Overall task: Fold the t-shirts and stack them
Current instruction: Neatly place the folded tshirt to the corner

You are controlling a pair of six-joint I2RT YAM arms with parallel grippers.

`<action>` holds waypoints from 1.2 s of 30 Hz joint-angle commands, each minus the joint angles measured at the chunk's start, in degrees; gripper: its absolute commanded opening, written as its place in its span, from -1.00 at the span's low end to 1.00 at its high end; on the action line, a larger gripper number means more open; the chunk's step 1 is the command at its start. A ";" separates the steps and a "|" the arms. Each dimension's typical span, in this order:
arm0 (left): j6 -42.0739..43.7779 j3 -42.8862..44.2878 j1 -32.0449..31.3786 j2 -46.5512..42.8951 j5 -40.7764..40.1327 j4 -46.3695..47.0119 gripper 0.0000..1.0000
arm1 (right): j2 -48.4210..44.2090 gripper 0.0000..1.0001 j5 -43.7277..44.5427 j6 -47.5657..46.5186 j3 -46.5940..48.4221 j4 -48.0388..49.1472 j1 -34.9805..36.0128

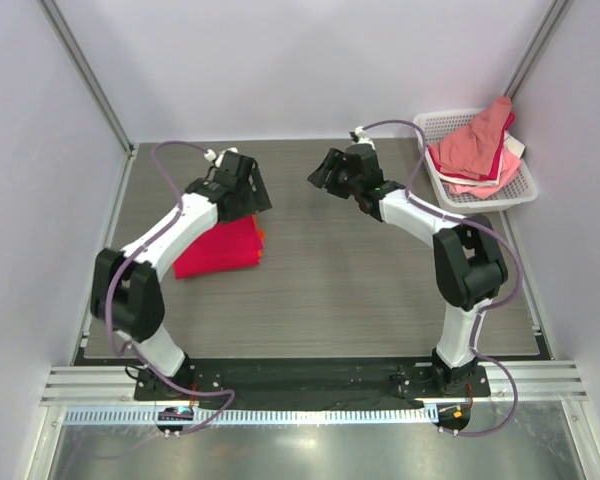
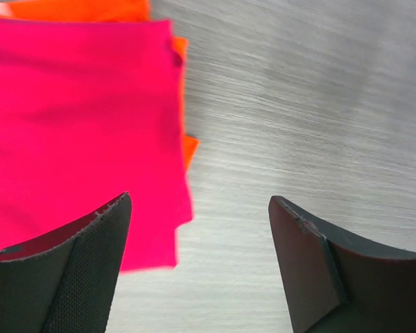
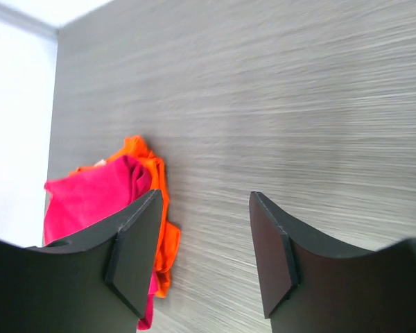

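Observation:
A folded crimson-red t-shirt [image 1: 220, 247] lies on the table's left side, on top of a folded orange t-shirt whose edge [image 1: 261, 236] peeks out at its right. Both show in the left wrist view, red [image 2: 76, 125] over orange [image 2: 188, 147], and in the right wrist view, red [image 3: 90, 194] and orange [image 3: 159, 184]. My left gripper [image 1: 248, 190] hovers open and empty over the stack's far right corner. My right gripper [image 1: 320, 170] is open and empty above bare table at the back middle. More shirts [image 1: 475, 150] in pink and red lie piled in the basket.
A white lattice basket [image 1: 515, 190] stands at the back right corner. Grey walls close the table on three sides. The wood-grain table [image 1: 360, 290] lies between the stack and the basket.

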 commanded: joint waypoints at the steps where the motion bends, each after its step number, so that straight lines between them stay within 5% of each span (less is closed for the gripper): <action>1: -0.93 3.89 -1.38 7.70 2.27 3.87 0.58 | -6.73 0.13 6.27 0.68 -3.98 3.09 -0.77; 16: -1.28 12.77 -2.98 24.78 7.47 1.07 0.45 | -13.52 0.04 15.17 1.91 -10.31 2.73 -2.88; 28: 0.84 1.09 9.48 18.11 4.21 -1.67 0.48 | -12.47 0.03 14.82 3.23 -10.40 3.00 -3.14; 36: -0.05 -10.42 17.42 5.92 3.67 7.01 0.53 | -13.07 0.05 15.26 2.36 -10.31 2.21 -3.76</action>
